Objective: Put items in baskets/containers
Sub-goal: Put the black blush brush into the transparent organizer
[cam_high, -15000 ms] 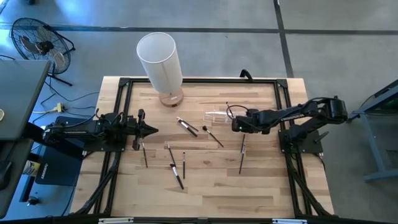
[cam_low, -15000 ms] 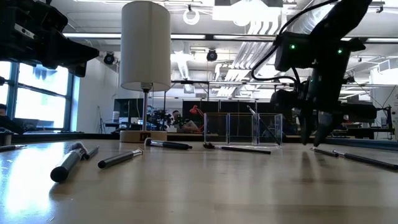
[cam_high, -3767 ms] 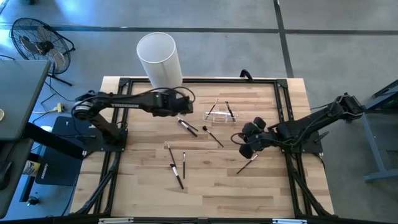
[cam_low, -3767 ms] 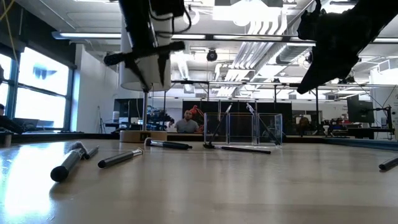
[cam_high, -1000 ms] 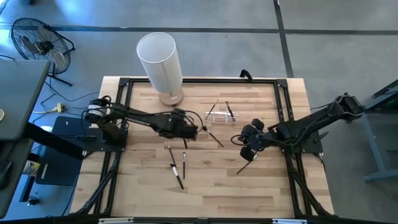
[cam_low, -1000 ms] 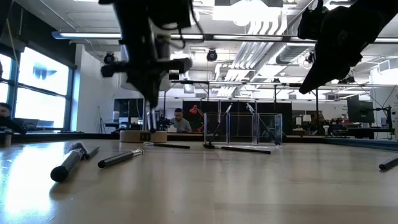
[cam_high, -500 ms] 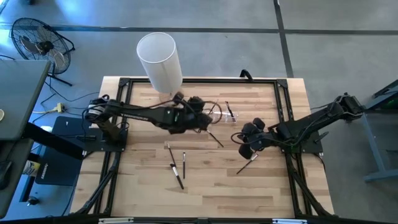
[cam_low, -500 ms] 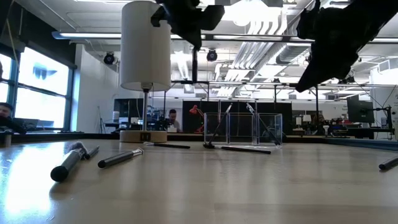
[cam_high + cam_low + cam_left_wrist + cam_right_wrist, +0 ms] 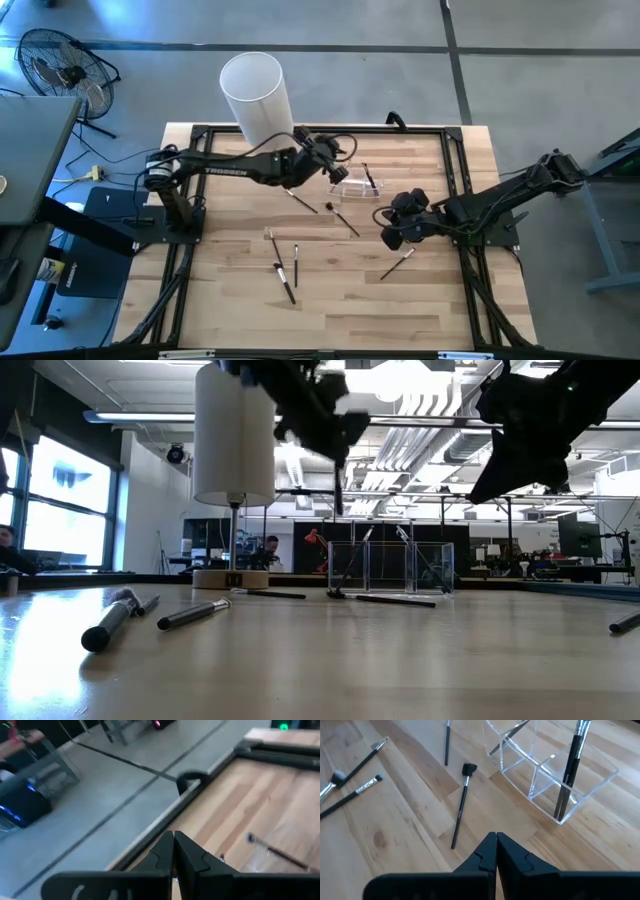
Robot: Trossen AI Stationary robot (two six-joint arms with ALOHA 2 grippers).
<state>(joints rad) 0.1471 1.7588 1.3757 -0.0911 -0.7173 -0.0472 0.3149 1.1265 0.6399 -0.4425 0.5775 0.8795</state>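
**Clear plastic holder gets one more brush**

Start near the front of the wood table. A few loose brushes lie flat at about 7 o'clock from the middle. One more brush lies at 4 o'clock.

A bit farther back, at 3 o'clock, the right gripper hangs over the wood. Its fingers are pressed together and hold nothing.

Farther back, at 1 o'clock, stands the holder. Two brushes already lean inside it. The left gripper is up above the holder's near-left side. Its fingers pinch the held brush, which hangs straight down.

To do this step well, I think the arm should slide a little more until the brush tip is over an open box of the holder. Then it should go down slowly and let go only when the tip is inside. The holder looks light, so a bump on its wall could push it or tip it.
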